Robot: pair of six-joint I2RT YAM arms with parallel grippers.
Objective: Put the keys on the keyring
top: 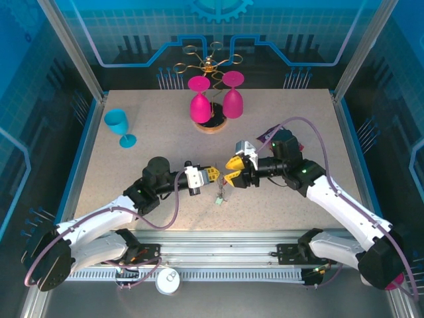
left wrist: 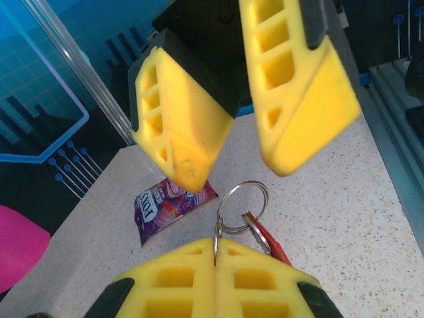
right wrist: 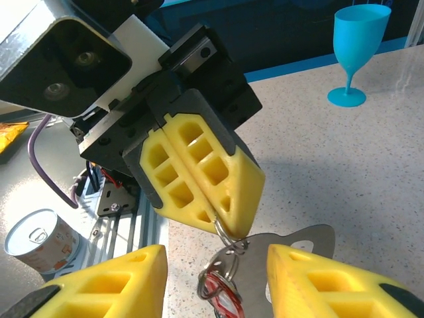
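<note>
My left gripper (top: pixel 215 174) (left wrist: pixel 215 255) is shut on a small silvery ring (left wrist: pixel 218 233) at the top of a short chain of rings. A larger ring (left wrist: pixel 242 207) and a key with a red head (left wrist: pixel 270 242) hang from it. The bunch (top: pixel 222 194) dangles above the table between the two arms. My right gripper (top: pixel 233 171) (right wrist: pixel 215 265) is open, one finger on each side of the bunch. A flat grey metal piece with a cut-out (right wrist: pixel 298 255) hangs beside the red key (right wrist: pixel 222 297), close to my right finger (right wrist: pixel 344 285). A green tag hangs at the bottom of the bunch.
A purple snack packet (left wrist: pixel 169 205) lies on the table under the right arm. A blue goblet (top: pixel 120 126) (right wrist: pixel 354 46) stands at the left. Two pink glasses (top: pixel 212 99) hang on the gold wire rack (top: pixel 207 63) at the back. A tin can (right wrist: pixel 40 242) sits off the front edge.
</note>
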